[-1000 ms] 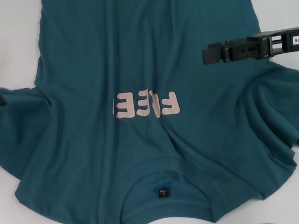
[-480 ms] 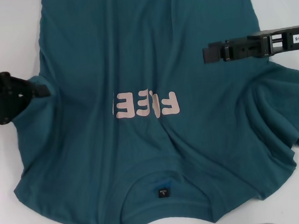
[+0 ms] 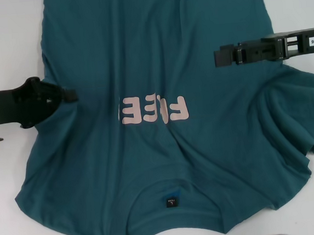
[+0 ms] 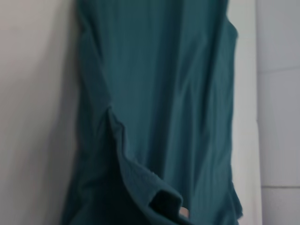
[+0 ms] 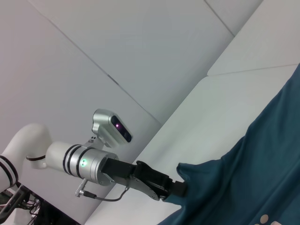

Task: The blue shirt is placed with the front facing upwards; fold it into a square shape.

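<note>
R wrist cam alone shows left gripper (image 5: pixel 180 190) clamped on blue shirt (image 3: pixel 157 51) sleeve; right gripper (image 3: pixel 218 57) jaws unclear.

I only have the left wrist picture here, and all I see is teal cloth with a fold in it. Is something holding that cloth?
Observer: Yes. In the right wrist view, the left gripper is pinching an edge of the blue shirt.
Operator: Which part of the shirt is that?
Observer: In the head view it is on the shirt's left sleeve side, about level with the pale pink letters on the chest.
Operator: What is the other arm doing?
Observer: The right gripper hangs over the shirt's right side, a little beyond the letters.
</note>
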Motion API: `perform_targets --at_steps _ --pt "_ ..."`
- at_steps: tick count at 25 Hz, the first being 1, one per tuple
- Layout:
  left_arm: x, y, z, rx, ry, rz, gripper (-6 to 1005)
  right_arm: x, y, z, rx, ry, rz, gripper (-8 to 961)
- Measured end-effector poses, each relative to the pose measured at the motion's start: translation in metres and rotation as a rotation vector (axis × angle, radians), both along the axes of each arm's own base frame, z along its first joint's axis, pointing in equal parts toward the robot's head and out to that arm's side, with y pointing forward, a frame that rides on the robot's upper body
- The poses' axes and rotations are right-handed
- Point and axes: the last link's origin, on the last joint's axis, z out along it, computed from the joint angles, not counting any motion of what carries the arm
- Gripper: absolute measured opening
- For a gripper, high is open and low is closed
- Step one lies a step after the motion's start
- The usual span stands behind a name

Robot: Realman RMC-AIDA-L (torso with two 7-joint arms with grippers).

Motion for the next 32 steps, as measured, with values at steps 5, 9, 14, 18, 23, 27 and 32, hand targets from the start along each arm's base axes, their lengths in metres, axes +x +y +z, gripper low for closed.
perform_targets --at_steps 5,9,14,18,23,27,32 --pt "0.007 0.002 -0.003 -0.015 0.002 -0.036 153 0.001 0.000 0.000 0.001 -0.002 -0.003 899" --pt "0.007 0.001 -0.001 -0.034 0.012 -0.039 247 0.002 0.000 0.000 -0.001 -0.001 -0.008 898" --pt "0.010 -0.001 0.005 -0.018 0.046 -0.075 473 0.002 0.001 0.000 0.002 -0.002 -0.009 898" --pt "0.025 -0.004 0.007 -0.008 0.058 -0.182 615 0.002 0.001 0.000 0.003 -0.002 -0.009 897" --pt "0.040 -0.008 0.003 -0.051 0.034 -0.267 658 0.002 0.002 0.000 0.005 -0.004 -0.008 897" --pt "0.043 -0.005 -0.001 -0.065 0.076 -0.273 660 0.001 0.002 0.001 0.006 -0.005 -0.007 897" --pt "0.044 0.001 -0.001 -0.030 0.169 -0.271 659 0.002 0.002 0.001 0.006 -0.004 -0.011 896"
